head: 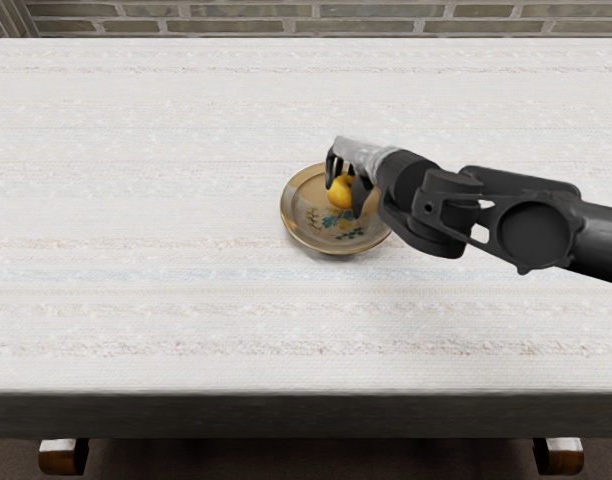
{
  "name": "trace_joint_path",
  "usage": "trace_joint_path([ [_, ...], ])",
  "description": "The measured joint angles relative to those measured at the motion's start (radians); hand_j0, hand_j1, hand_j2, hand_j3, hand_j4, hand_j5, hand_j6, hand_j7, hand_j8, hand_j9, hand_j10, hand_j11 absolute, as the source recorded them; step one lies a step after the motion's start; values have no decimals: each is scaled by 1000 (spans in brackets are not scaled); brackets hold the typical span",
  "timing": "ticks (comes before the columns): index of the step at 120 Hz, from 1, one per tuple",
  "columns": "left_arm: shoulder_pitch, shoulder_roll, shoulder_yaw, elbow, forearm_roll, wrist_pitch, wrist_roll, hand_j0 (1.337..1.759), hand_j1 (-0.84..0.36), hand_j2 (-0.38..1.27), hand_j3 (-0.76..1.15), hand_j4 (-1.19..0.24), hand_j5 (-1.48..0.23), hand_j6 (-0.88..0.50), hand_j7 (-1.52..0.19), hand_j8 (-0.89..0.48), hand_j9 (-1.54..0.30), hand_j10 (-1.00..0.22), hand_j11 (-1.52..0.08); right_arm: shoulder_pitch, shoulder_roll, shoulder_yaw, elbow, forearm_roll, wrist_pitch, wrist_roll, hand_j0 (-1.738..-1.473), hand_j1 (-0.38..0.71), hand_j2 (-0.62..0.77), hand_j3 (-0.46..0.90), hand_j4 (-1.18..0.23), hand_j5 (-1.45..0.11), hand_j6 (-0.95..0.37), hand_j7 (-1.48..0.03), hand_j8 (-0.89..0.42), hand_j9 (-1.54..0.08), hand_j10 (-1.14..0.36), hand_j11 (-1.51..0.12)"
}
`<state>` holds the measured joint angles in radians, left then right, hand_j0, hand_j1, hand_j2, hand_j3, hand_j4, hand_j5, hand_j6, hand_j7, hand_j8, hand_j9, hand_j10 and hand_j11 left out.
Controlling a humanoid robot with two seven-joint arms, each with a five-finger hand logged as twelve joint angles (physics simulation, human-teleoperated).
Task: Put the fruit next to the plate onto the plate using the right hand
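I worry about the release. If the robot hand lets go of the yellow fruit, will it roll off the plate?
The fruit looks round and smooth, so it may roll. The raised rim of the plate would probably stop it. It looks small, so likely light.

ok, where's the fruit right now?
Head view: the yellow fruit is over the plate, slightly toward its far side, with the right hand curled around it, near the middle of the table.

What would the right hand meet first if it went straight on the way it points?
The right hand points toward picture-left, fingers around the fruit, over the plate. Straight on, it likely meets the plate's left rim first, or only the table beyond if it passes above; height is unclear.
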<state>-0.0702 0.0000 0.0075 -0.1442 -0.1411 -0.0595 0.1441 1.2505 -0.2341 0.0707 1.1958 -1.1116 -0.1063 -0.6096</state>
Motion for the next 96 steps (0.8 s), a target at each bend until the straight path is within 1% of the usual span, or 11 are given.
trace_joint_path([
  [5,0,0,0,0,0,0,0,1658,326,4,0,-20,-26,-20,-25,-20,-25,-20,-25,-3,2,0,-1,0,0,0,-1652,337,517,0,-721,-1142,-406,-1044,-373,-1100,-770,-1112],
  [8,0,0,0,0,0,0,0,1658,326,4,0,-20,-25,-20,-25,-20,-25,-20,-25,-4,3,1,-1,-1,-2,0,-1653,323,479,0,-701,-1088,-411,-999,-392,-1050,-738,-1061],
  [23,0,0,0,0,0,0,0,1658,326,4,0,-20,-26,-20,-25,-20,-25,-20,-25,-11,8,14,-1,-6,-23,-1,-1655,158,246,0,-501,-747,-344,-699,-334,-727,-521,-733],
  [31,0,0,0,0,0,0,0,1658,326,4,0,-20,-25,-20,-25,-20,-25,-20,-25,-15,8,17,-1,-7,-28,-1,-1656,83,167,0,-417,-612,-305,-577,-297,-597,-432,-601],
  [41,0,0,0,0,0,0,0,1658,326,4,0,-20,-25,-20,-25,-20,-25,-20,-25,-16,8,19,0,-7,-31,-1,-1657,10,100,0,-338,-485,-263,-461,-258,-475,-348,-478],
  [59,0,0,0,0,0,0,0,1658,326,4,0,-20,-25,-20,-25,-20,-25,-20,-25,-30,-10,60,4,-3,-19,-1,-1657,-151,44,0,-185,-261,-150,-250,-147,-257,-190,-258],
  [68,0,0,0,0,0,0,0,1658,326,4,0,-20,-25,-20,-25,-20,-25,-20,-25,-39,-31,99,9,42,17,-1,-1658,-212,31,0,-129,-181,-105,-173,-103,-178,-132,-179],
  [78,0,0,0,0,0,0,0,1658,326,4,0,-20,-25,-20,-25,-20,-25,-20,-25,-45,-75,142,24,92,63,-1,-1658,-259,21,0,-87,-121,-71,-115,-69,-118,-88,-119],
  [96,0,0,0,0,0,0,0,1658,326,4,0,-20,-25,-20,-25,-20,-25,-20,-25,-54,-187,202,37,218,202,-1,-1658,-306,11,0,-43,-58,-36,-55,-35,-57,-43,-57],
])
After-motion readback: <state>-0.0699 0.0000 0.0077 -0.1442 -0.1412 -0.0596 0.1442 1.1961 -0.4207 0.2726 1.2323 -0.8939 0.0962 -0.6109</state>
